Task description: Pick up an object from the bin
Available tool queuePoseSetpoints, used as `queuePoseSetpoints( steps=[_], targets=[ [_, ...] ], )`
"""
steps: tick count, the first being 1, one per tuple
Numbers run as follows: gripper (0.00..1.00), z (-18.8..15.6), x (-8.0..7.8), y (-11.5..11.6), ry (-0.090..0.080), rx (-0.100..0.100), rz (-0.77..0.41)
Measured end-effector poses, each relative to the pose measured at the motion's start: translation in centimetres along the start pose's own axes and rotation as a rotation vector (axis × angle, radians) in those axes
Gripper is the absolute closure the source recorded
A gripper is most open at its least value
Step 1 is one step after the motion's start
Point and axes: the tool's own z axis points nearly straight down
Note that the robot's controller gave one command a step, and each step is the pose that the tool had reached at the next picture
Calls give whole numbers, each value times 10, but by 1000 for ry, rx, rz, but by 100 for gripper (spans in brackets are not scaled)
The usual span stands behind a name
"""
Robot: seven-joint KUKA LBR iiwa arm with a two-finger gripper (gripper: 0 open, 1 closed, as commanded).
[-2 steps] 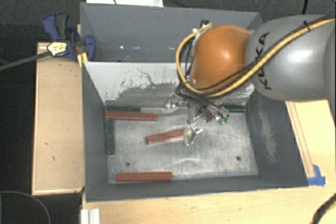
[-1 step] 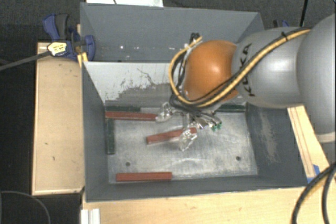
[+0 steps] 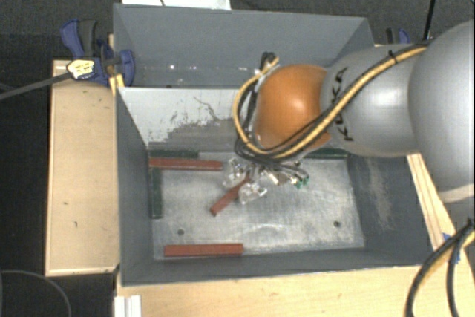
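Note:
My gripper [image 3: 247, 185] is low over the middle of the bin floor, under the arm's orange cover. A short red-brown stick [image 3: 222, 203] lies slanted just left of it, and the stick's upper right end reaches in under the gripper. Whether that end is gripped is hidden. A longer red-brown bar [image 3: 185, 164] lies flat to the upper left, near the back wall.
Another red-brown bar [image 3: 202, 250] lies along the front wall. A dark green bar [image 3: 156, 194] runs along the left wall, and a second dark one [image 3: 173, 154] sits behind the back bar. The arm covers the bin's right back part.

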Motion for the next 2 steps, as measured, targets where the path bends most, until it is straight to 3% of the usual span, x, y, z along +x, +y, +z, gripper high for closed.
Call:
queuePoseSetpoints(
  steps=[2],
  targets=[
    [100, -1, 0, 0, 2, -1, 2]
  ],
)
